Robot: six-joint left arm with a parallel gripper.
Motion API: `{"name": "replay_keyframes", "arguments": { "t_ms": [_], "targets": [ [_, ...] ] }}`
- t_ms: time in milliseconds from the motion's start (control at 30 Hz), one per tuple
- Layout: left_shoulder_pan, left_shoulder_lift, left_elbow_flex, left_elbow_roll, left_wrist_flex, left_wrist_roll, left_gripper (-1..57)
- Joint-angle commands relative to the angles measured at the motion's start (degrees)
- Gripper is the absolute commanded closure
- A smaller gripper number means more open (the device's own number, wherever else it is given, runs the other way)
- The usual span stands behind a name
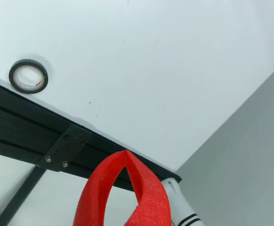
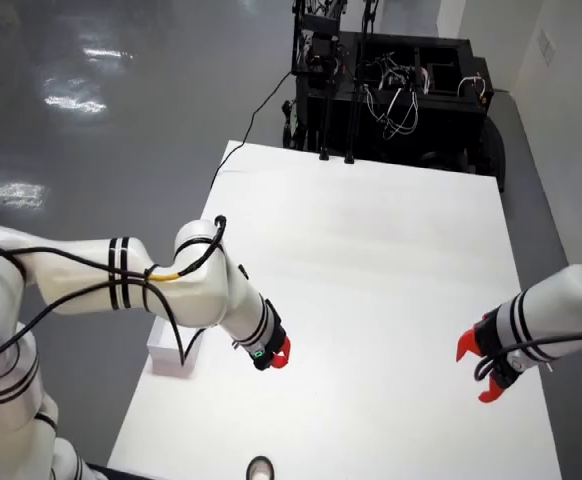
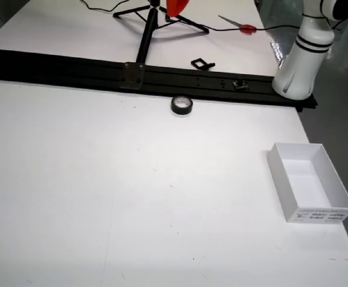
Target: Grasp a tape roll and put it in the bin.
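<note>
A white surface [image 3: 102, 179] carries little. In the view from the front, a black rail [image 3: 72, 70] runs along its far edge, with a metal plate [image 3: 133, 75] bolted on it and a black tripod [image 3: 150, 24] standing behind it. Beyond the rail lie a small black clip [image 3: 201, 63] and red-handled scissors [image 3: 237, 24], and a white arm base [image 3: 299, 66] stands at the far right corner. Nothing stands on the open surface between the roll and the bin.

The tape roll [image 3: 182, 105] lies flat just in front of the rail, near the middle of the far edge. It is a small black ring with a pale inner core that bears a spot of red print. The view that rides on the gripper shows it [image 1: 28, 76] close beside the rail's edge.

The white bin [image 3: 308, 188], an open rectangular box with a label on its near wall, sits near the right edge, well apart from the roll.

The working arm's fingers [image 1: 125, 193] are red, meet at their tips, and hold nothing. In the view from above, they [image 2: 280, 353] hang over the surface beside the bin [image 2: 174, 352], seemingly clear of it
</note>
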State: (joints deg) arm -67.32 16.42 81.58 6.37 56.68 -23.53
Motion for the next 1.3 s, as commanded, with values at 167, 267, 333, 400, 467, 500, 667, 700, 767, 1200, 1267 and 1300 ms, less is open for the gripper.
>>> {"name": "replay_keyframes", "arguments": {
  "t_ms": [167, 267, 333, 400, 467, 500, 667, 700, 767, 1200, 1267, 1300],
  "targets": [
    [2.46, -0.17, 1.21, 0.48, 0.54, -23.76, 52.6],
    [2.9, 1.68, 1.21, 0.39, 0.54, -28.41, 49.3],
    [2.55, 3.7, 1.21, 0.39, -0.78, -30.35, 45.9],
    [2.28, 5.72, 1.21, 0.57, -1.22, -32.19, 44.0],
    [2.11, 7.57, 1.21, 0.75, -1.39, -34.39, 43.2],
    [1.93, 8.45, 1.21, 1.01, -1.75, -35.53, 42.9],
    [0.7, 12.23, 1.21, 4.08, -2.54, -42.12, 38.0],
    [0.44, 13.02, 1.21, 4.52, -2.54, -42.48, 36.0],
    [-0.18, 14.69, 1.3, 4.79, -2.45, -42.56, 32.5],
    [-3.78, 20.22, 2.18, 6.11, -5.61, -42.56, 30.5],
    [-4.04, 21.72, 2.18, 6.02, -5.7, -42.56, 31.0],
    [-4.13, 22.33, 2.35, 5.93, -5.53, -42.56, 31.1]
  ]
}}
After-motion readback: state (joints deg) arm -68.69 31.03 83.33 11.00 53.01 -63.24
